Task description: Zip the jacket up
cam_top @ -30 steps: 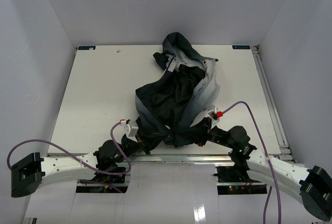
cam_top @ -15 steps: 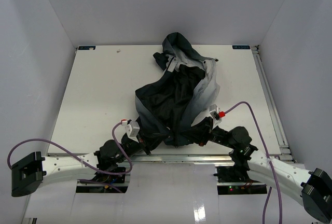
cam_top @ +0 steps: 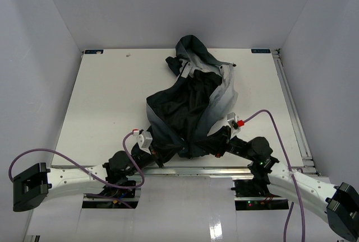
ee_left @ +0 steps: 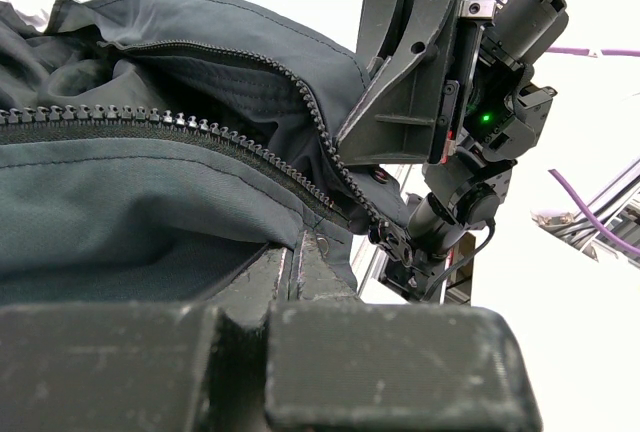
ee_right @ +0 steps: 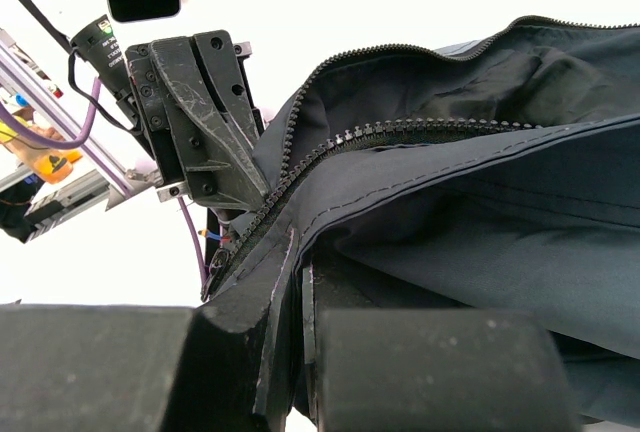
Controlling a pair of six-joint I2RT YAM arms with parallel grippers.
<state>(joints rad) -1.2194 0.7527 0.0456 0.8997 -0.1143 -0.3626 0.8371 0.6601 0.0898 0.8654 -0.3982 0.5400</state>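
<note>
White table (cam_top: 101, 96) holds jacket (cam_top: 190, 99), fingers (ee_left: 400, 362) apparently pinching hem

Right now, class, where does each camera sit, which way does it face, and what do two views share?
Top external: above and behind the arms, looking down at the jacket on the table; both arms show.
Left wrist: low at the hem, facing the right claw; left claw below.
Right wrist: mirrored, facing the left claw, own claw below.
Shared: both wrist views show the open zipper.
</note>
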